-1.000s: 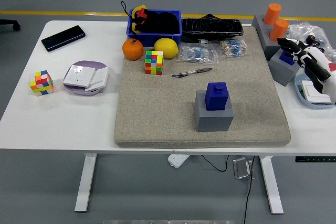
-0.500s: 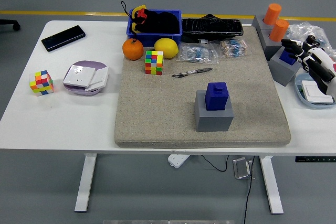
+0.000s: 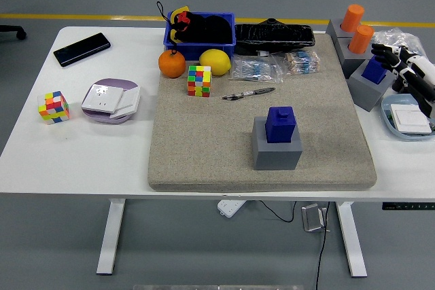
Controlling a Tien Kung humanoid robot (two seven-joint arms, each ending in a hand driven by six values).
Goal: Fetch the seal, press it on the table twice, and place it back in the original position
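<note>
Right now your right hand (image 3: 408, 73) sits at the right edge of the frame, white and black, its fingers loosely spread and holding nothing. It hovers just beside a blue block on a grey base (image 3: 373, 81) at the right rim of the mat, above a pale blue dish (image 3: 391, 115) that holds a white card. Behind that base you can see two orange cylinders (image 3: 357, 27) standing on a grey holder, with crinkled clear plastic to their right.

Your left arm does not show anywhere.

Moving toward the centre, the seal (image 3: 281, 124), a dark blue block with a small knob on top, stands upright in its grey base (image 3: 276, 149) in the middle of the grey mat (image 3: 204, 147), well apart from your hand. Above it lies a pen (image 3: 247, 93), then bags of small parts, an orange, a lemon, a colour cube and a blue bin along the mat's upper edge. On the bare white table (image 3: 75, 154) at left rest a second cube, a plate and a black phone.
</note>
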